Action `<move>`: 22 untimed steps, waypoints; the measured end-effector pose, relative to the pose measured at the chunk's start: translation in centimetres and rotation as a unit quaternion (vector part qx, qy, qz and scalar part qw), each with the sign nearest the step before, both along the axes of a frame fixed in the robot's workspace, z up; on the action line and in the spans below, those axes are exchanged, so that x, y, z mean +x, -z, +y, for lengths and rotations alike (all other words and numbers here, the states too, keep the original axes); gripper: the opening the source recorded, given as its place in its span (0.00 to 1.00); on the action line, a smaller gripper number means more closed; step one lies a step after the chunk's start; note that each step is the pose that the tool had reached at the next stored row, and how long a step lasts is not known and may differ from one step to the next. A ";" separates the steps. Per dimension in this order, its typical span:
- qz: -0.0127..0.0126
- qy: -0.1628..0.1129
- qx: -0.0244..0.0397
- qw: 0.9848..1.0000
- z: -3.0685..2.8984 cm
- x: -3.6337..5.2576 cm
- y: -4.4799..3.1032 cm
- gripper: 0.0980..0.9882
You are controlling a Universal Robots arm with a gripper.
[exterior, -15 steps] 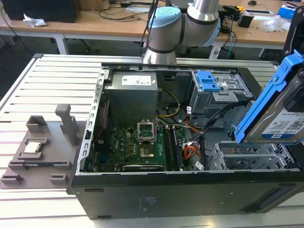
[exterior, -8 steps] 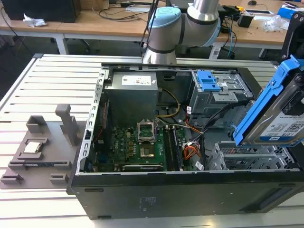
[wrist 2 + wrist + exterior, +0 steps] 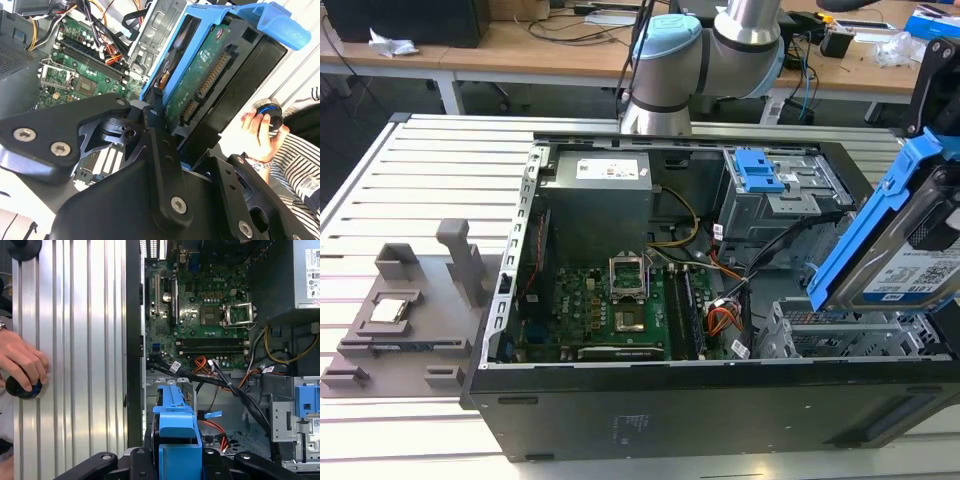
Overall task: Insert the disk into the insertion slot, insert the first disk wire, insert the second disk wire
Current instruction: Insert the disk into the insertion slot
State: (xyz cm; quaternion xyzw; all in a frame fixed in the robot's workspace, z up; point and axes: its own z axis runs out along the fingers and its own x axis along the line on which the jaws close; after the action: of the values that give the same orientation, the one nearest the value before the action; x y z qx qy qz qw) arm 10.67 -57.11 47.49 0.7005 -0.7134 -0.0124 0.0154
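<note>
While gripper (image 3: 177,465) clamps disk (image 3: 895,240) above insertion slot (image 3: 840,335), hand (image 3: 20,362) in both wrist views.

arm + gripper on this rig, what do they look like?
The arm is a silver metal tube with rounded light-blue joint caps. The gripper is matte black, built of flat angular links pinned with silver screw heads.
</note>
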 end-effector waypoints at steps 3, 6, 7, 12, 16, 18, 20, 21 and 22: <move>0.000 0.000 0.000 1.000 0.00 0.00 0.33 0.30; 0.000 0.000 0.000 1.000 0.00 0.00 0.49 0.30; 0.000 0.000 0.000 1.000 0.00 0.00 0.59 0.30; 0.000 0.000 0.000 1.000 0.00 0.00 0.98 0.30; 0.000 0.000 0.000 1.000 0.00 0.00 1.33 0.30; 0.000 0.000 0.000 1.000 0.00 0.00 1.52 0.30; 0.000 0.000 0.000 1.000 0.00 0.00 1.79 0.30; 0.000 0.000 0.000 1.000 0.00 0.00 1.89 0.30; 0.000 0.000 0.000 1.000 0.00 0.00 1.94 0.30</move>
State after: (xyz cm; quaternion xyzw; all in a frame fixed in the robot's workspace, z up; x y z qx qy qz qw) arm 10.66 -57.11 45.55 0.7005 -0.7134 -0.0124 0.0154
